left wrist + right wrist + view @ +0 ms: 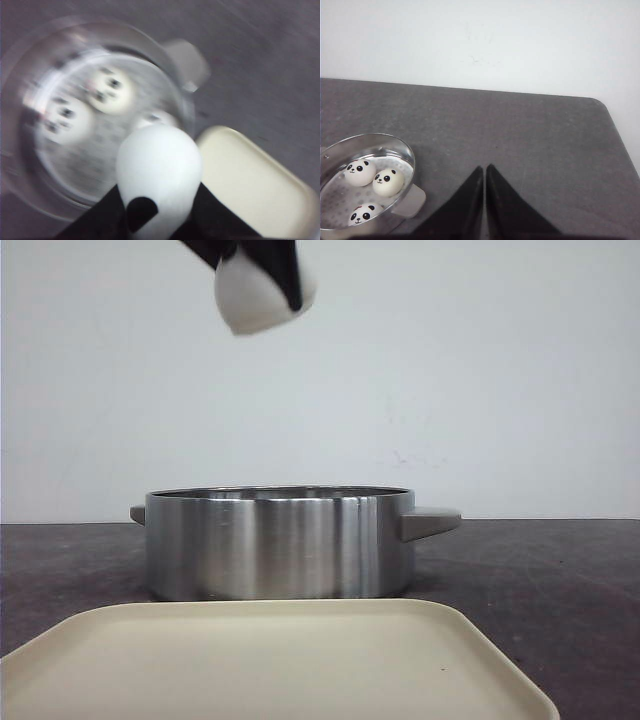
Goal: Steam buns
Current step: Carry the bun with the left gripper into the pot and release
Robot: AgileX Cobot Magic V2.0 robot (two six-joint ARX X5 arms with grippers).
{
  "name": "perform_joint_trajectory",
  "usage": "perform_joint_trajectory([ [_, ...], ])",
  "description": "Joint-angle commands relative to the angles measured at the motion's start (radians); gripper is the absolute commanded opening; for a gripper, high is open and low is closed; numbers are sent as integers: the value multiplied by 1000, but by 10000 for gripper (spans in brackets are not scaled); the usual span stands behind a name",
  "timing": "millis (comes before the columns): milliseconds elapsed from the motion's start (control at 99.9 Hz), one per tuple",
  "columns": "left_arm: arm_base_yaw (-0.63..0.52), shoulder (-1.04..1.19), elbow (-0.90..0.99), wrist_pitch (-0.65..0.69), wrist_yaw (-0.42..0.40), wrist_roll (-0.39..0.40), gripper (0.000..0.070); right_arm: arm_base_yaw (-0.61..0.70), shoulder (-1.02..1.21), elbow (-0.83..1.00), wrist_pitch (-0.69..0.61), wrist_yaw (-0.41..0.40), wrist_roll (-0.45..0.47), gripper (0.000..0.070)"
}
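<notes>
My left gripper (255, 260) is shut on a white panda bun (258, 298), held high above the steel steamer pot (280, 545). In the blurred left wrist view that bun (159, 175) sits squeezed between the black fingers (95, 220), over the pot's rim (186, 107) and next to the tray. Three panda buns lie inside the pot: one (360, 172), a second (388, 182) and a third (364, 213). Two of them (111, 90) (64, 118) show clearly from the left wrist. My right gripper (485, 172) is shut and empty, above bare table to the right of the pot.
An empty cream tray (270, 660) lies in front of the pot at the table's near edge, seen also as the tray (250, 185) from the left wrist. The pot has side handles (432, 523). The dark grey table (530, 135) ends at a white wall.
</notes>
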Motion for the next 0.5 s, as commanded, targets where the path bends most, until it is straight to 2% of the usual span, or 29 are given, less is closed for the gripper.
perform_joint_trajectory([
  [0,40,68,20,-5,-3,124,0,11,8,14,12,5,9,0],
  [160,114,187,26,52,-3,264,0,11,9,14,12,5,9,0],
  [350,142,301,26,157,6,286,0,11,10,14,11,5,9,0],
  [490,143,360,26,180,6,322,0,11,10,14,4,1,10,0],
])
